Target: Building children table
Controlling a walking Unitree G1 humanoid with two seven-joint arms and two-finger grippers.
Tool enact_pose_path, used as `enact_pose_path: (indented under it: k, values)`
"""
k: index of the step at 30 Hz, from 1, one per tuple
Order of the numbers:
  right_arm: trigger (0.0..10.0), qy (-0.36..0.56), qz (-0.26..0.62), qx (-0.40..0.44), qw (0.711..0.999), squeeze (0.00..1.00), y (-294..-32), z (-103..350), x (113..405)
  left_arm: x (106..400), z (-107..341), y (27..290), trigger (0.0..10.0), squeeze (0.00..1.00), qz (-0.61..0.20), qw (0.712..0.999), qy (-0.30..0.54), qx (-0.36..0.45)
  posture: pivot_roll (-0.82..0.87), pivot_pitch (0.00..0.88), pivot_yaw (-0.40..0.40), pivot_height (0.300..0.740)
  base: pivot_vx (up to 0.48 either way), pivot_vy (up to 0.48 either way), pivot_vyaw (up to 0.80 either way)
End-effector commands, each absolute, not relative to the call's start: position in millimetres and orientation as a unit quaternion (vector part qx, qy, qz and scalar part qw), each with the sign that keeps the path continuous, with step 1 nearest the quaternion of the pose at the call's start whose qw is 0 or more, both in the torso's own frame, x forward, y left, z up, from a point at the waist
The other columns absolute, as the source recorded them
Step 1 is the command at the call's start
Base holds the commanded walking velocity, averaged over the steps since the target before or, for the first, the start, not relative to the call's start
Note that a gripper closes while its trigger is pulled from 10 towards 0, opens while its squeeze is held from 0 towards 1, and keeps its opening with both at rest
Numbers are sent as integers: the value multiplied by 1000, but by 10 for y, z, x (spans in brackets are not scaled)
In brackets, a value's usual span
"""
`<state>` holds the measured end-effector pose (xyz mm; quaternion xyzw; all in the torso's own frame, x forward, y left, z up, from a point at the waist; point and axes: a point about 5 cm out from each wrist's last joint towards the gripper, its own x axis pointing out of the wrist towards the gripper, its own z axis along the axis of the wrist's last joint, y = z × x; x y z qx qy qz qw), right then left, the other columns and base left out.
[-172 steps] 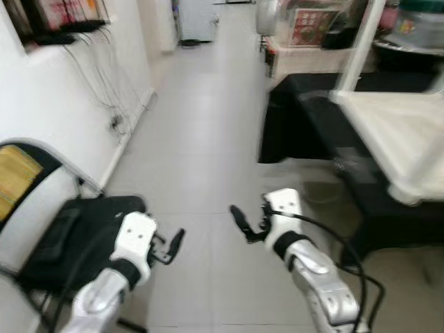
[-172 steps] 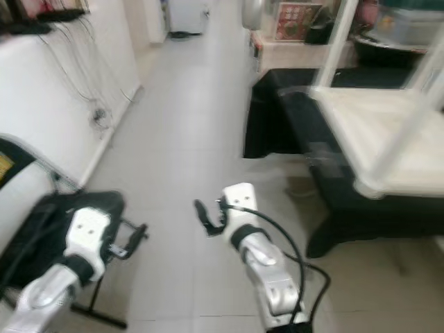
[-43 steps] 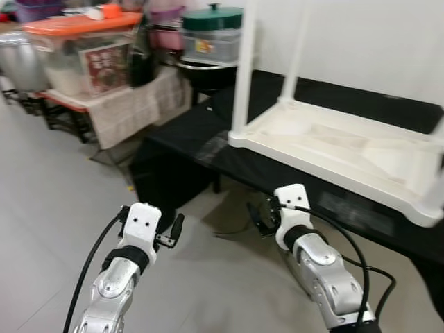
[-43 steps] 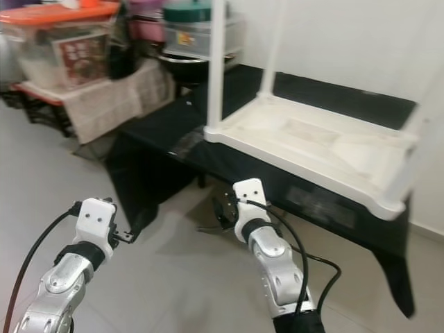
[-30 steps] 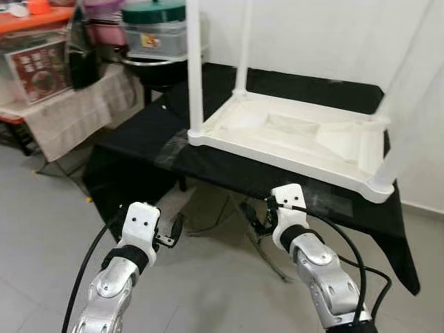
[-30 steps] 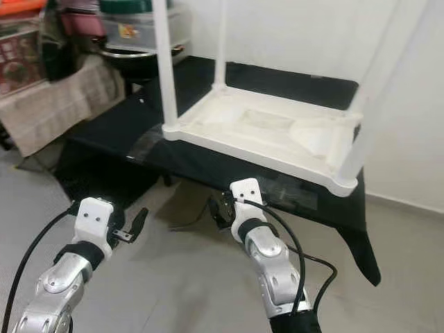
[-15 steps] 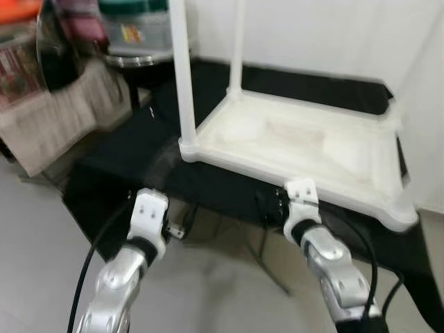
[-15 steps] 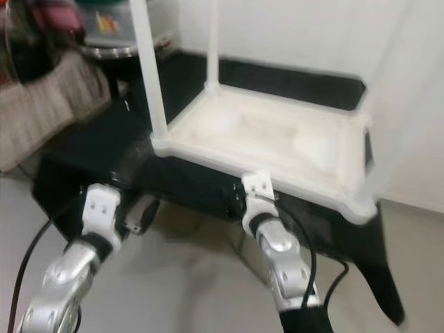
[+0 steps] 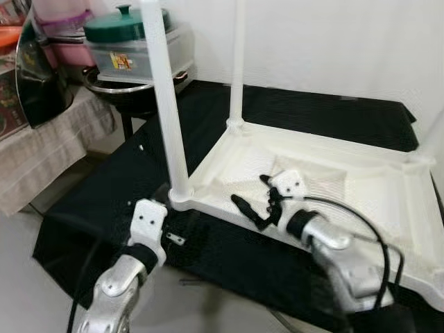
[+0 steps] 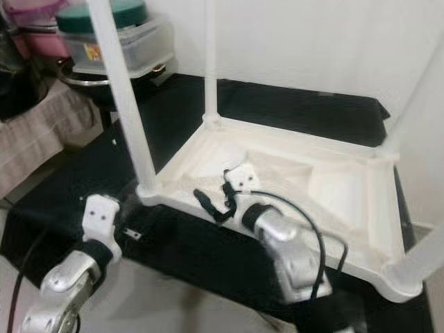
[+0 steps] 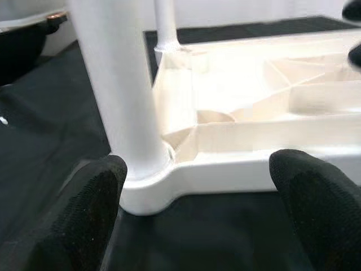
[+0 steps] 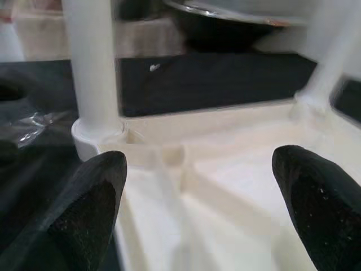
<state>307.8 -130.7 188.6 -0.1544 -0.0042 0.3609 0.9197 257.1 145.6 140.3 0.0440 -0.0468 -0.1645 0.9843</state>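
A white plastic children's table (image 9: 347,177) lies upside down on a black-covered bench (image 9: 104,194), its legs pointing up. The near-left leg (image 9: 165,104) stands in its corner socket, and a second leg (image 9: 238,62) rises at the back. My left gripper (image 9: 175,234) is open, low in front of that near-left corner; in the left wrist view its fingers (image 11: 90,209) frame the leg base (image 11: 141,169). My right gripper (image 9: 253,199) is open and hovers just over the front rim, above the ribbed underside (image 12: 225,186). Nothing is held.
A clear box with a green-lidded pot (image 9: 132,41) stands at the back left, over a dark metal bowl (image 9: 118,94). A cloth-draped stand (image 9: 48,149) is to the left. A white wall (image 9: 333,41) runs behind the bench.
The view has swung and closed in on the bench. My right gripper has risen from in front of the bench to over the table's rim; my left has come up near the corner leg.
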Motion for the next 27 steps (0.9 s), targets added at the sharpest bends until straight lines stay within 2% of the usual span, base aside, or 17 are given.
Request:
enact_pose_path:
  k: [1,2,4,12,16,17,20,27]
  values:
    - [10000,75,461,-243,850,0,-1284,1749,2999,2474,1328,1446,10000,0,-204,977,-28,55,-5,47,0,740,0,0,0]
    - [10000,75,461,-243,850,0,-1284,1749,2999,2474,1328,1446,10000,0,-204,977,-28,55,-5,47,0,740,0,0,0]
    - [10000,154,505,-318,788,0,-1480,1691,2994,2398,1297,1385,10000,0,-246,967,-24,66,-4,47,-4,740,0,0,0]
    - [10000,234,499,-372,747,0,-1705,1703,3246,2278,1255,1332,10000,0,-290,953,-20,85,0,54,-21,740,0,0,0]
    - [10000,229,503,-374,745,0,-1656,1675,3304,2258,1252,1329,10000,0,-292,953,-19,85,1,58,-22,740,0,0,0]
    - [10000,216,514,-334,760,0,-1540,1666,3357,2239,1247,1321,10000,0,-296,951,-16,84,1,58,-22,740,0,0,0]
    - [10000,225,519,-317,761,0,-1482,1610,3396,2215,1242,1307,10000,0,-302,949,-15,85,8,64,-19,740,0,0,0]
    - [10000,242,511,-328,757,0,-1434,1503,3497,2177,1255,1291,10000,0,-309,947,-15,87,13,74,-22,740,0,0,0]
